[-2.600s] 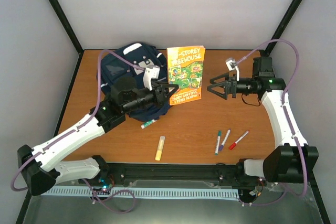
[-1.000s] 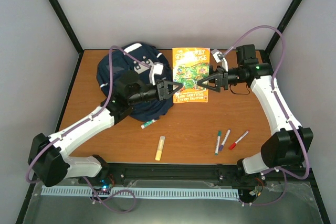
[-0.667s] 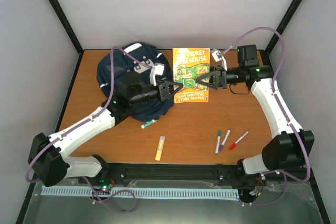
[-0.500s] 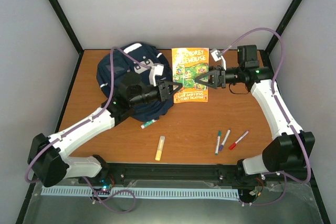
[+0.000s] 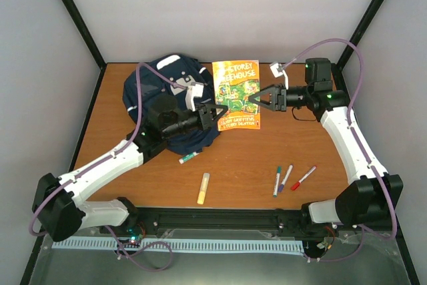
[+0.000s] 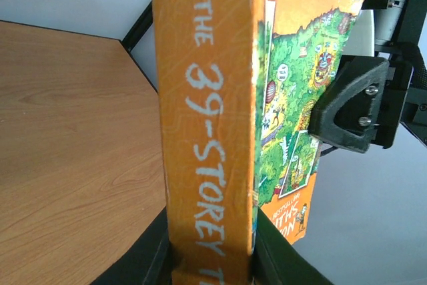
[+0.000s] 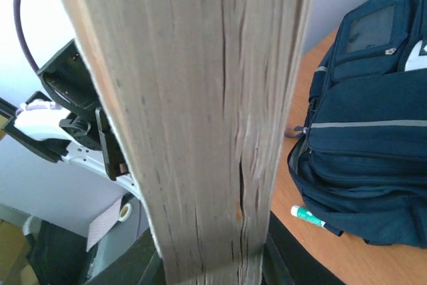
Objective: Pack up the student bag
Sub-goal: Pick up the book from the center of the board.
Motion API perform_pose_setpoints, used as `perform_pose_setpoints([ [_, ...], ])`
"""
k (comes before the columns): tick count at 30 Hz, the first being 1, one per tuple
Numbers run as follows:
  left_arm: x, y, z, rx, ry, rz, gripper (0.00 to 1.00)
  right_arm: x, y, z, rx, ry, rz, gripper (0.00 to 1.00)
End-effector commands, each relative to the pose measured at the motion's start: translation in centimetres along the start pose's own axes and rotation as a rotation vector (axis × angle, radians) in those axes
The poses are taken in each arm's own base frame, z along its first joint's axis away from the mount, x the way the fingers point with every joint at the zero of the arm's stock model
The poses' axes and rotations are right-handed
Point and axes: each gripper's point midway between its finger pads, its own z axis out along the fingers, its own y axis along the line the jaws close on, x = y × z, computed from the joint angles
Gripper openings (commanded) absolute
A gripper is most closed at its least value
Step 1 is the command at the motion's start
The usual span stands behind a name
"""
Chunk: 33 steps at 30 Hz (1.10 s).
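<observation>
Student bag (image 5: 157, 88) lies beside left fingers (image 5: 219, 109); they and right fingers (image 5: 259, 95) clamp the book (image 5: 237, 85).

bright, even light; soft close-range blur

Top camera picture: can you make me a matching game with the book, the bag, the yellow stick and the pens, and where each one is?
Things:
1. book
2. student bag
3. yellow stick
4. pens

Places:
A. near side of the table, towards the right
B. far left of the table
C. between the left gripper and the right gripper
D. near side of the table, middle

Pairs: 1-C, 2-B, 3-D, 4-A
</observation>
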Motion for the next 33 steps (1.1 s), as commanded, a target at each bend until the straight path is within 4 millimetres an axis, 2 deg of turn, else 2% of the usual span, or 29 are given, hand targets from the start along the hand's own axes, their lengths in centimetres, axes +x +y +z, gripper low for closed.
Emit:
perform_pose_setpoints([
  [1,-1.0,4.1,0.0,-0.162,-0.068,-0.007,0.11,-0.5,3.4,-0.5,-0.086,-0.008,-0.063,0.19],
  [3,-0.8,4.3,0.1,-0.168,-0.061,-0.004,0.26,-0.5,2.9,-0.4,-0.064,-0.01,-0.067,0.04],
  [6,-0.5,5.2,-0.1,-0.226,-0.038,0.018,0.62,-0.6,1.8,-0.6,0.004,-0.016,-0.083,0.03],
  [7,-0.4,5.6,-0.2,-0.257,-0.022,0.033,0.68,-0.6,1.3,-0.8,0.03,-0.019,-0.089,0.03],
  [10,-0.1,7.1,-0.8,-0.372,0.042,0.1,0.77,-0.6,-1.3,-2.0,0.142,-0.035,-0.077,0.03],
  [13,0.4,9.0,-1.7,-0.502,0.128,0.186,0.8,-0.1,-4.3,-3.6,0.272,-0.037,-0.079,0.03],
  [16,0.7,10.4,-2.6,-0.607,0.218,0.279,0.83,1.6,-7.3,-4.9,0.341,-0.031,-0.062,0.03],
  [19,1.8,12.5,-3.5,-0.718,0.342,0.345,0.82,3.7,-9.9,-5.8,0.428,-0.024,-0.071,0.03],
  [27,4.3,16.2,-3.6,-0.855,0.631,0.441,0.62,7.1,-13.8,-6.9,0.563,0.011,-0.077,0.03],
  [30,3.8,17.2,-3.9,-0.928,0.663,0.467,0.61,8.4,-15.2,-7.2,0.6,0.034,-0.07,0.03],
  [33,4.1,17.7,-3.4,-0.928,0.673,0.466,0.62,8.9,-15.6,-7.2,0.595,0.041,-0.048,0.03],
])
